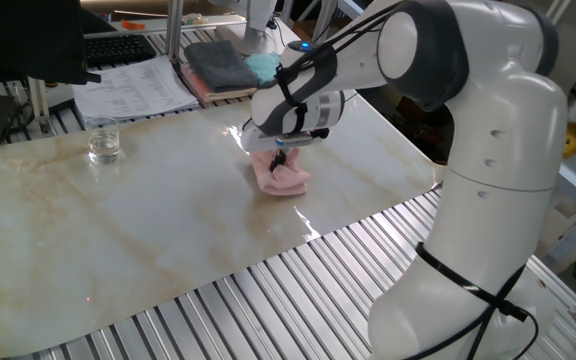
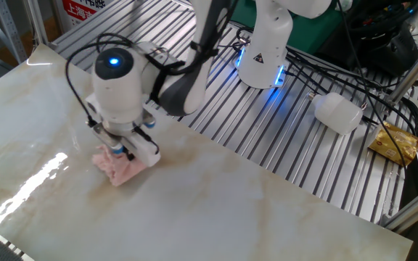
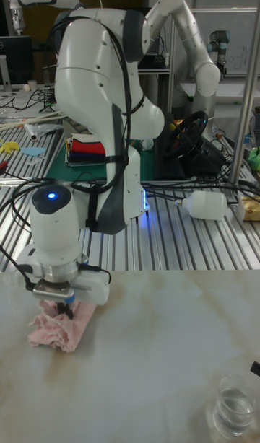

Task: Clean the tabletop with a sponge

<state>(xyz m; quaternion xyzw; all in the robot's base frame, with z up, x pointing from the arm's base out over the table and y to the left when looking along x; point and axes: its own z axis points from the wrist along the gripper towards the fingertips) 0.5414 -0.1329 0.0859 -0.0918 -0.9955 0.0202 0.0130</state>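
On the marble-look tabletop (image 1: pixel 118 220), the gripper (image 1: pixel 280 160) presses its fingers closed on the crumpled pink sponge (image 1: pixel 280 179).

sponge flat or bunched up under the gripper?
Bunched up: the sponge shows wrinkled folds and an uneven outline, pressed on the tabletop by the gripper.

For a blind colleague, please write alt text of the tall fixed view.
A white robot arm presses its gripper down onto a crumpled pink sponge on a cream marble tabletop. A clear glass stands at the lower right corner.
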